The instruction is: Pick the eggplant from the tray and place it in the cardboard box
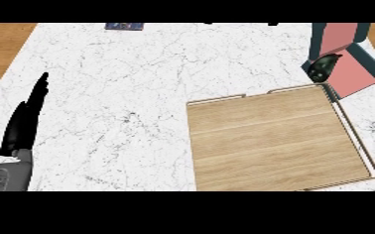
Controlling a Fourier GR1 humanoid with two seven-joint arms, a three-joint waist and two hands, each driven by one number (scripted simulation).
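Left hand [26, 116]: we see it at the left edge, fingers straight, holding nothing
Eggplant [323, 67]: we spot it dark inside the pink box [351, 74], upper right
Tray [275, 141]: wooden, lower right

Pale wood-grain tray [275, 139], white-veined marble counter [132, 79]

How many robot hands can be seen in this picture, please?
1. The left hand rests open at the left edge, fingers straight and pointing up. The eggplant shows as a dark shape inside the cardboard box at upper right.
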